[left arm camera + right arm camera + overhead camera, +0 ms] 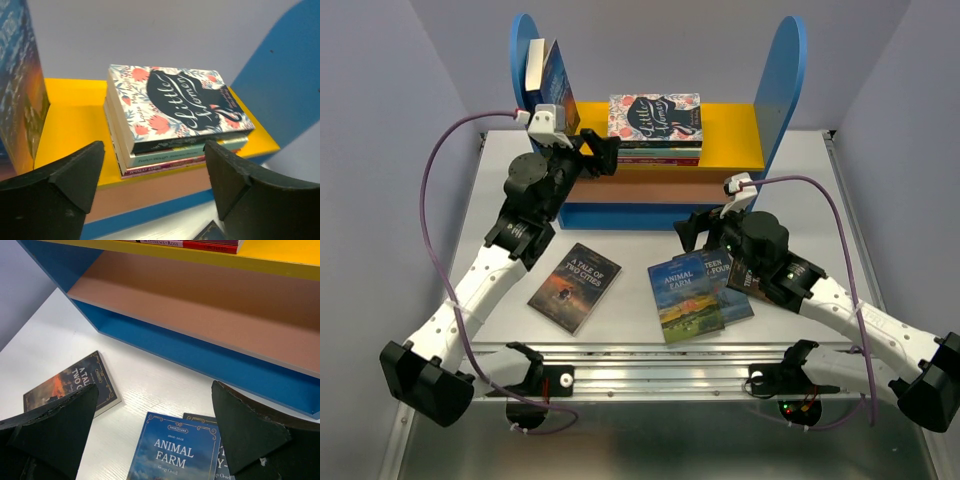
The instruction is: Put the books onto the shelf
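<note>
Books [735, 300]: upright book [550, 75] at the shelf's [790, 85] 10 o'clock; Tale of Two Cities [574, 287] at 7; Animal Farm [685, 297] overlapping others at 5.
Left gripper [603, 152]: spread, empty.
Right gripper [692, 232]: spread, empty.
Advice: probably pinch one cover's edge and lift it singly.

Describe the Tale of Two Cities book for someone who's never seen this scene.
Find the blue-sided shelf at the back. On the white table before it, left side, A Tale of Two Cities lies flat alone: dark cover, unlike the overlapping blue books on the right.
</note>
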Action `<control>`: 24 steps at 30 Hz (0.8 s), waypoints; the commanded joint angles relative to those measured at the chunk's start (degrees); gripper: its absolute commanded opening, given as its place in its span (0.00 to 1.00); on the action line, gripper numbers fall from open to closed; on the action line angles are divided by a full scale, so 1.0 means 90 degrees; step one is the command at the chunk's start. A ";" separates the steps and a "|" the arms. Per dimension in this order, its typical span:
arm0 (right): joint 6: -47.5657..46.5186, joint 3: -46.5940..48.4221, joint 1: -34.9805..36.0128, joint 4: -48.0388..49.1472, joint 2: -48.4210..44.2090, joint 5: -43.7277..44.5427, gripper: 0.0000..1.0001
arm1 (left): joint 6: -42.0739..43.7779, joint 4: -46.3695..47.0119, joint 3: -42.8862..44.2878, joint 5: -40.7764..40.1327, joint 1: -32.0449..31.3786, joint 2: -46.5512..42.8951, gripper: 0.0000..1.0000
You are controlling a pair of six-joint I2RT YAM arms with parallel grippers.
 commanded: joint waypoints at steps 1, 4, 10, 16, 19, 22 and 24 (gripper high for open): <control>0.0017 -0.0013 -0.0029 0.0110 -0.0148 -0.0005 1.00 | -0.0088 -0.0316 0.0726 -0.1234 -0.0032 0.0287 0.87; -0.0022 -0.0004 -0.0029 0.0101 -0.0129 0.0004 1.00 | -0.0303 -0.0590 0.1156 -0.1753 -0.0041 0.0599 0.69; -0.0051 0.0006 -0.0029 0.0091 -0.0089 0.0063 1.00 | -0.0323 -0.0922 0.1791 -0.2544 -0.0032 0.1127 0.50; -0.0100 0.0006 -0.0029 0.0101 -0.0041 0.0131 1.00 | -0.0323 -0.1225 0.2026 -0.2760 -0.0032 0.1410 0.41; -0.0110 0.0016 -0.0029 0.0101 -0.0021 0.0161 1.00 | -0.0333 -0.1264 0.2055 -0.2877 -0.0032 0.1527 0.37; -0.0119 0.0016 -0.0029 0.0091 -0.0011 0.0171 1.00 | -0.0333 -0.1440 0.2240 -0.3043 -0.0032 0.1713 0.32; -0.0119 0.0006 -0.0029 0.0100 -0.0021 0.0190 1.00 | -0.0313 -0.1586 0.2386 -0.3121 -0.0032 0.1869 0.29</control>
